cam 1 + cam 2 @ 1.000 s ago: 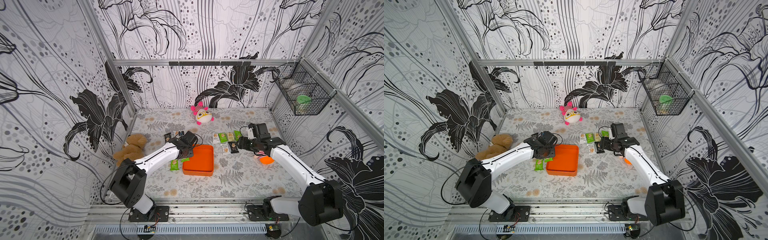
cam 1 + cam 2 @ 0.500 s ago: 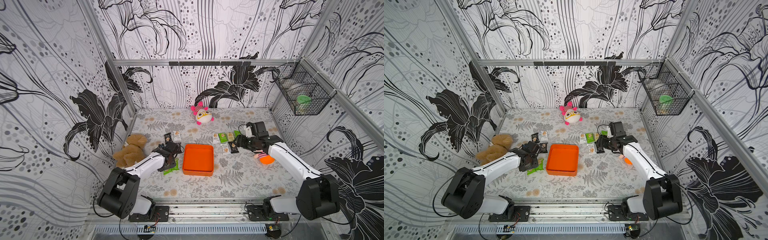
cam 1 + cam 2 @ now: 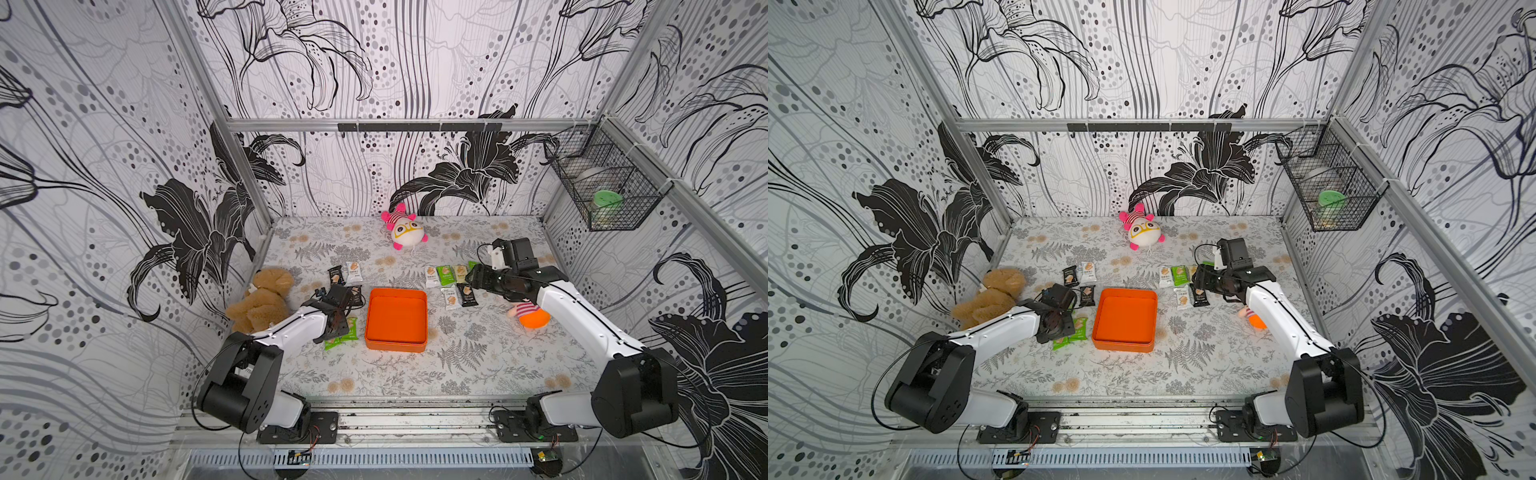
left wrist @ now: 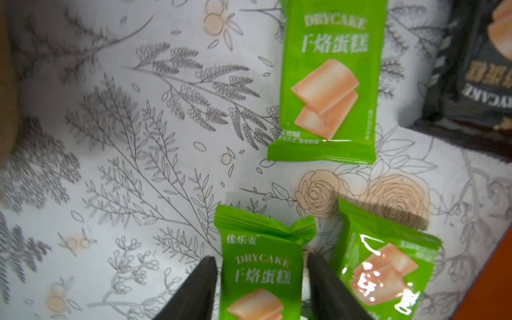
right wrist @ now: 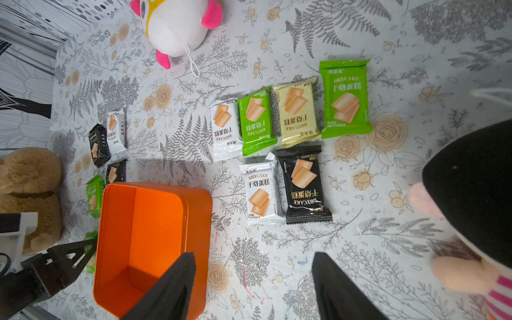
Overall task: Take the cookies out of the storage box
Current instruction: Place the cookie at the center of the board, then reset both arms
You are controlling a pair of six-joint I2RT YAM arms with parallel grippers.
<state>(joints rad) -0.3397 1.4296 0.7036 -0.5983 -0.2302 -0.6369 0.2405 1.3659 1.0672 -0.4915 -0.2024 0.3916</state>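
Nearest us, the left gripper (image 4: 261,259) stands parted astride a green cookie packet (image 4: 257,279) lying on the table (image 3: 478,365) beside the empty storage box (image 3: 396,320). Farther off, the right gripper (image 5: 253,255) hangs open, holding nothing, near the other cookies (image 5: 295,110). We judge unloading complete; next, both arms lift clear.

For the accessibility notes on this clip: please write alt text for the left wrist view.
Two dark fingers stand apart on either side of a green rectangular cookie packet lying on the floral-print tablecloth. Two more green packets lie nearby, and a black packet shows at one corner.
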